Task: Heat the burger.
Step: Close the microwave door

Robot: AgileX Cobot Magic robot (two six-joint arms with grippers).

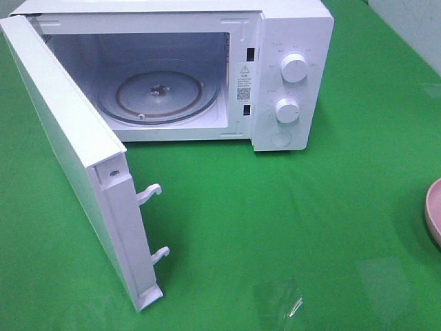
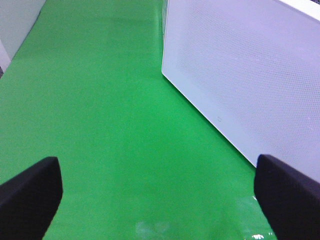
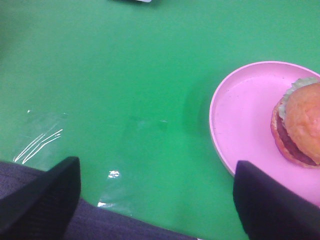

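Observation:
The burger [image 3: 302, 125], with a golden-brown bun, a green lettuce frill and a dark patty, lies on a pink plate [image 3: 240, 115] in the right wrist view. My right gripper [image 3: 157, 167] hovers open over the green cloth beside the plate, touching nothing. In the exterior high view only the plate's rim [image 1: 434, 210] shows at the right edge, and the burger and both grippers are out of frame. The left gripper [image 2: 157, 170] is open and empty above bare cloth, close to the outer face of the microwave door [image 2: 240, 75].
A white microwave [image 1: 293, 41] stands at the back. Its door [image 1: 62, 138] is swung wide open toward the front left, with two latch hooks sticking out. A glass turntable [image 1: 158, 93] sits bare inside. Green cloth covers the table.

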